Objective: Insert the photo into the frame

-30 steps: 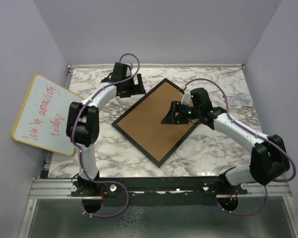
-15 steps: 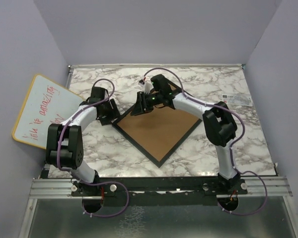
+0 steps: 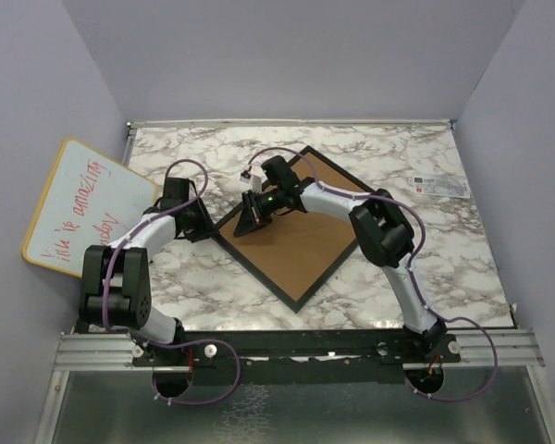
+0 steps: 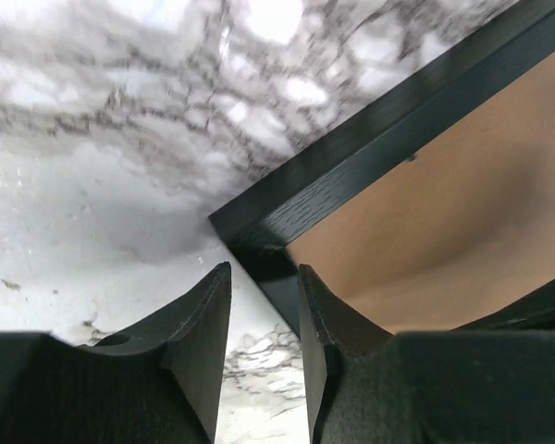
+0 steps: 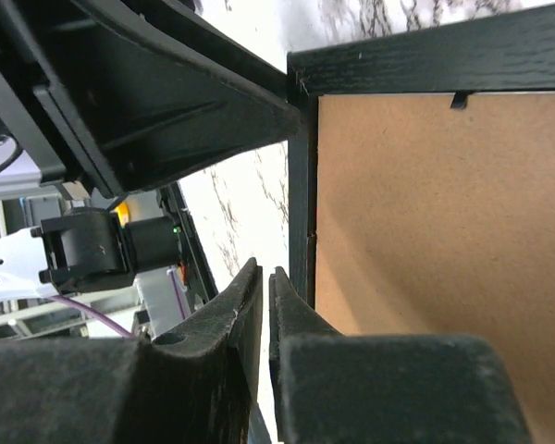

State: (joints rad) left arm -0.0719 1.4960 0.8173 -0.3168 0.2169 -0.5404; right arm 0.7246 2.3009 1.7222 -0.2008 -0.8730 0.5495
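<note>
We read red handwriting on the whiteboard, left of the frame. It ends in "amazing today". The opening words look like "life is", though we cannot be sure. Right of the frame, a small white label lies on the table, its print too small to read.

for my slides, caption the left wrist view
Left end effector at a corner of the face-down frame, backing board up, on marble table

Frame sits face down mid-table, turned cornerwise. Whiteboard is off the left edge, small card far right.
</note>
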